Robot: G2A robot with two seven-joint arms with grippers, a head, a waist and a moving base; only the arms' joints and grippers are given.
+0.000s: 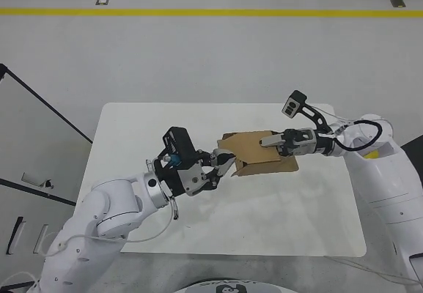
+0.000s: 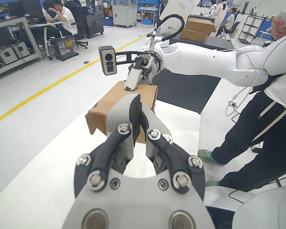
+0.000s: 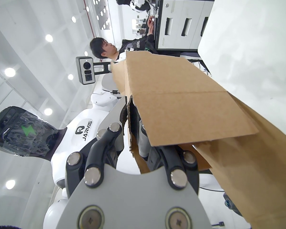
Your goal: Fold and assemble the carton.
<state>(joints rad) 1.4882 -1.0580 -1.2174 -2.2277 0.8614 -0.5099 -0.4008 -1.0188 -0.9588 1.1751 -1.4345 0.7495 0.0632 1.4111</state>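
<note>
A brown carton (image 1: pixel 264 156) is held up partly folded above the middle of the white table (image 1: pixel 270 220), one end flap standing out. My left gripper (image 1: pixel 228 162) is at the carton's end nearest the left arm. In the left wrist view its fingers (image 2: pixel 126 110) are closed together against the near wall of the carton (image 2: pixel 109 104). My right gripper (image 1: pixel 271 141) is at the opposite end, shut over the top edge of the far wall, and is seen from across the box (image 2: pixel 131 85). In the right wrist view the carton (image 3: pixel 181 106) has its edge running between that gripper's fingers (image 3: pixel 114 132).
A grey cabinet (image 1: pixel 6 132) stands off the table's left side. A person in dark trousers (image 2: pixel 257 125) stands close to the table's edge beside the right arm. Bare table surface lies in front of the carton toward the robot.
</note>
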